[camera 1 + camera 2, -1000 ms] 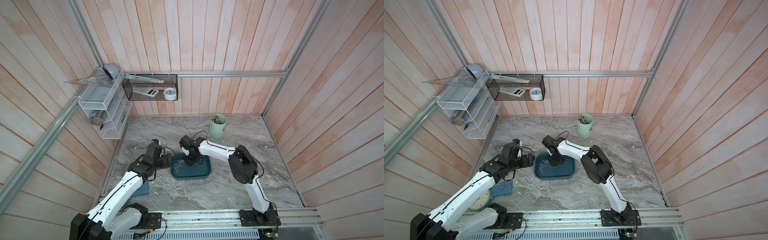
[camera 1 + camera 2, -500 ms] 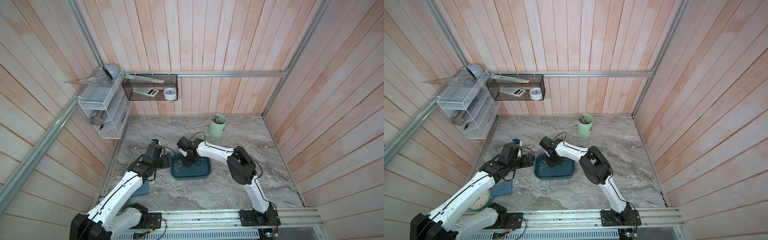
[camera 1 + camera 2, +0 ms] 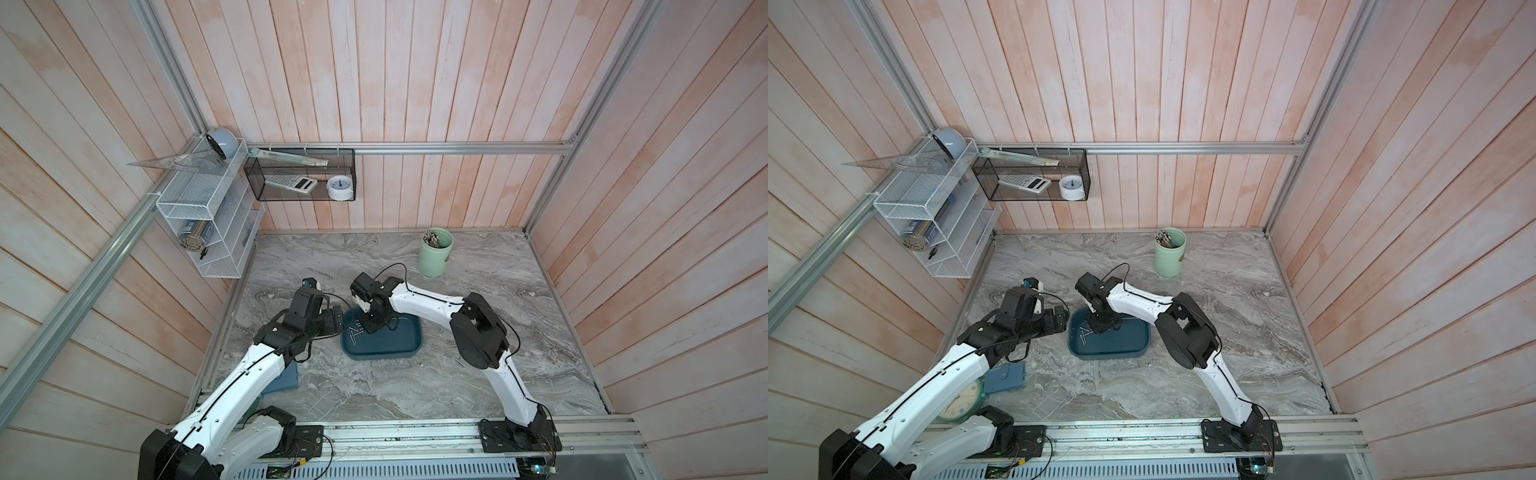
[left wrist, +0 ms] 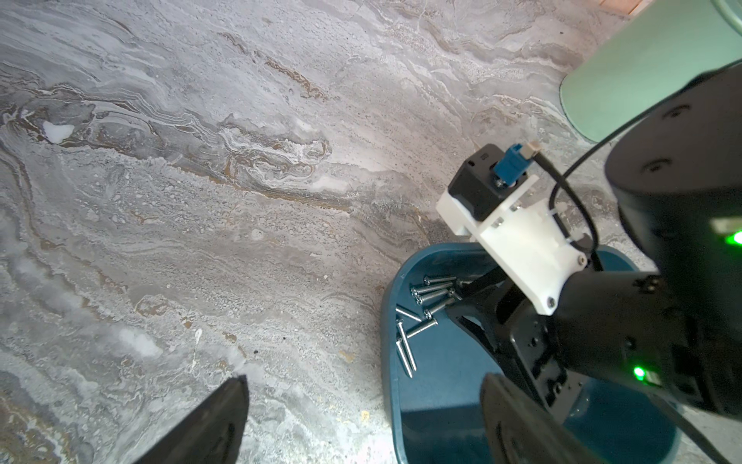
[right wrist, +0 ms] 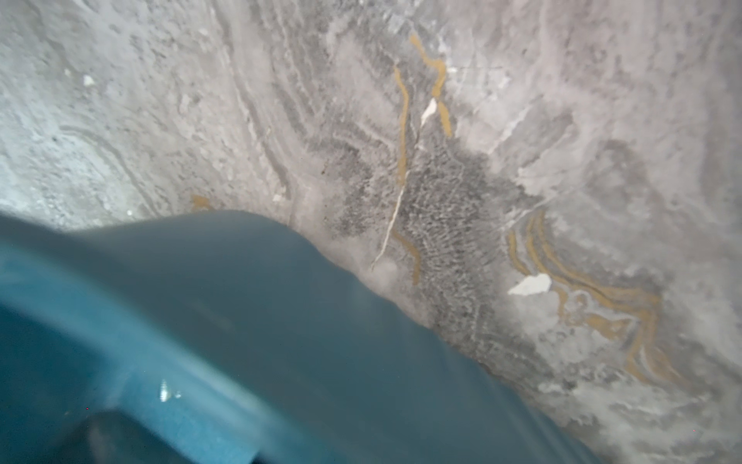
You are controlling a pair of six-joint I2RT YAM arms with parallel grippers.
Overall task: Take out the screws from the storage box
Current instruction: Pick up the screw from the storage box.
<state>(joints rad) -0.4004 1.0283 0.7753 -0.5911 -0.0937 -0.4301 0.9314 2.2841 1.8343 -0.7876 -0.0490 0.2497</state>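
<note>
The storage box [image 3: 386, 347] is a shallow teal tray on the marble, seen in both top views [image 3: 1113, 347]. Several silver screws [image 3: 354, 332] lie in its left end, clearest in the left wrist view [image 4: 425, 301]. My right gripper [image 3: 371, 328] reaches down into the tray right beside the screws. Its dark fingers [image 4: 478, 293] touch the pile, but their gap is hidden. The right wrist view shows only the blurred tray wall [image 5: 281, 321] and marble. My left gripper [image 4: 365, 401] stands open, high above the tray's left wall [image 4: 391, 361], with nothing between its fingers.
A pale green cup [image 3: 435, 251] with sticks stands at the back. A blue case [image 3: 1004, 377] and a round clock [image 3: 960, 401] lie at the front left under my left arm. A white wire rack [image 3: 203, 220] and a black mesh basket [image 3: 299, 174] hang on the walls.
My right gripper has shifted a little to the left inside the tray, closer to the screws. The left arm has not moved.
</note>
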